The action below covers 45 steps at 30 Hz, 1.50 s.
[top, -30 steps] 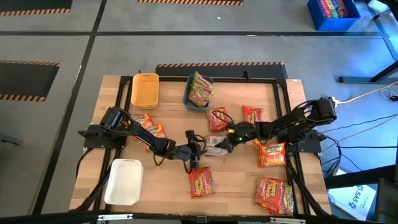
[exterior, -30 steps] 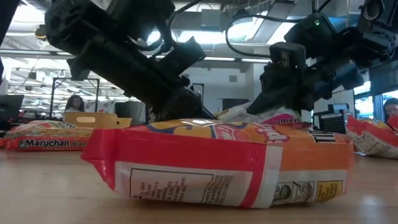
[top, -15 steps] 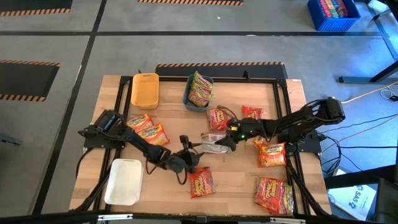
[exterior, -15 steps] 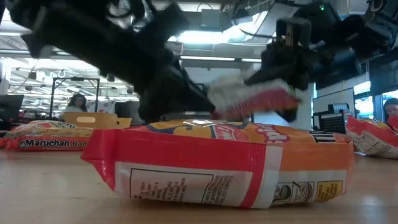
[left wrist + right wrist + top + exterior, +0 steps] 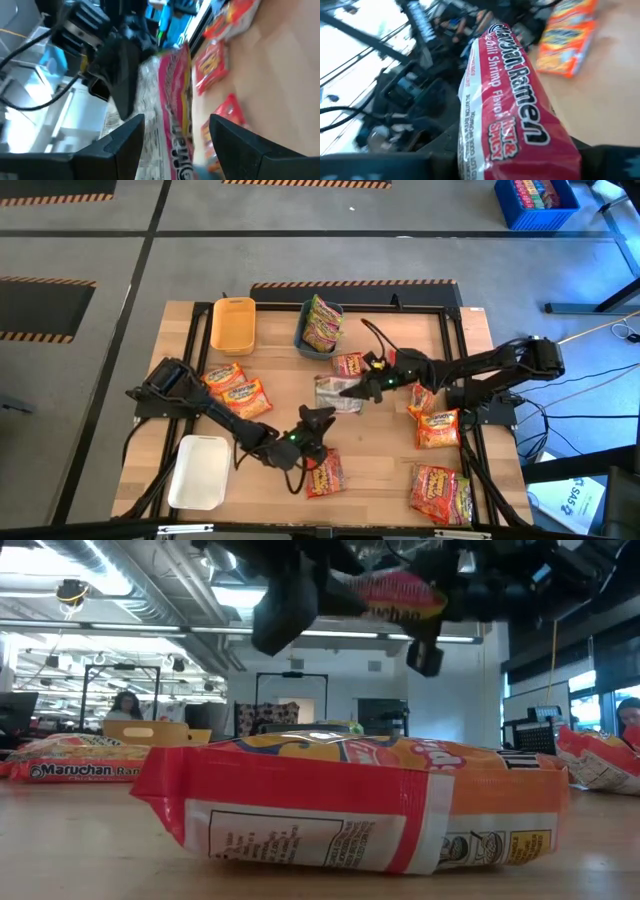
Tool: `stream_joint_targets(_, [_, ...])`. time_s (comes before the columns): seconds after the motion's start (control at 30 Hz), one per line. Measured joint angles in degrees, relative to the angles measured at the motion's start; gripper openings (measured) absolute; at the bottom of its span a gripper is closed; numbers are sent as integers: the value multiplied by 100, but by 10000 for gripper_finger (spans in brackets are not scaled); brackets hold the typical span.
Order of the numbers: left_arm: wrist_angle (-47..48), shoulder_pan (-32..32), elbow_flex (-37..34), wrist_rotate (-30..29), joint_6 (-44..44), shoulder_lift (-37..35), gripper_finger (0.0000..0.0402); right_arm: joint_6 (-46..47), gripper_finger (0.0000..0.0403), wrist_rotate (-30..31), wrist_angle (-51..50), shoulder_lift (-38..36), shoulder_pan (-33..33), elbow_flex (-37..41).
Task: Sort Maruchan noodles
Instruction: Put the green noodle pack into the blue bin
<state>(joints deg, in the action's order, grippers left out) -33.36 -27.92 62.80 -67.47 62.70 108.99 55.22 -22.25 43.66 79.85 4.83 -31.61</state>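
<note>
High view: right claw (image 5: 362, 386) pinches a red ramen packet (image 5: 338, 392) above the counter (image 5: 385, 470); left claw (image 5: 318, 423) spread below it.

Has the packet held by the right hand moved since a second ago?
Yes. The packet in the right hand has risen off the table and shifted toward the blue-grey tray, well clear of the packet lying nearest the low camera.

Red ramen packet (image 5: 510, 125) filling the middle, white lettering reading "Ramen", "Chili Shrimp Flavor" and "Hot & Spicy", dark fingers (image 5: 615, 160) at its near end, orange packet (image 5: 567, 37) lying on the wooden table (image 5: 605, 95) beyond, blurred dark arm (image 5: 405, 100) behind
</note>
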Motion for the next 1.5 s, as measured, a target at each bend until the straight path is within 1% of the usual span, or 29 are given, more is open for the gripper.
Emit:
stream_joint_targets(0.1, [181, 107, 49, -133, 193, 0, 218, 28, 126, -141, -67, 4, 11, -114])
stream_joint_targets(0.23, [188, 161, 49, -221, 509, 0, 218, 35, 116, -140, -114, 4, 22, -131])
stream_joint_targets(0.43, [46, 183, 49, -234, 594, 4, 218, 52, 124, -240, -220, 4, 12, -140])
stream_joint_targets(0.5, [-18, 195, 49, -383, 707, 9, 216, 61, 126, -269, -228, 4, 10, -140])
stream_joint_targets(0.57, [-40, 203, 49, -493, 738, 9, 213, 65, 126, -316, -224, 4, 7, -140])
stream_joint_targets(0.73, [-61, 199, 49, -486, 679, 9, 193, 64, 121, -388, -222, 4, 7, -140])
stream_joint_targets(0.87, [-128, 191, 49, -501, 520, 9, 169, 146, 134, -316, -232, 4, 7, -140])
stream_joint_targets(0.97, [-274, 161, 49, -506, 462, 9, 157, 203, 152, -323, -230, 4, 5, -142])
stream_joint_targets(1.03, [-340, 151, 49, -512, 216, 9, 152, 217, 165, -323, -228, 4, 1, -140])
stream_joint_targets(1.13, [-397, 149, 49, -567, -197, 9, 150, 463, 183, -175, -150, 4, 1, -141])
stream_joint_targets(1.27, [-398, 118, 49, -583, -518, 9, 149, 740, 201, 113, -116, 4, -4, -142])
stream_joint_targets(1.37, [-521, 58, 47, -580, -604, 9, 148, 891, 209, 271, -89, 4, -5, -140])
stream_joint_targets(1.5, [-864, -73, 47, -547, -636, 9, 148, 929, 213, 643, 52, 4, -1, -142])
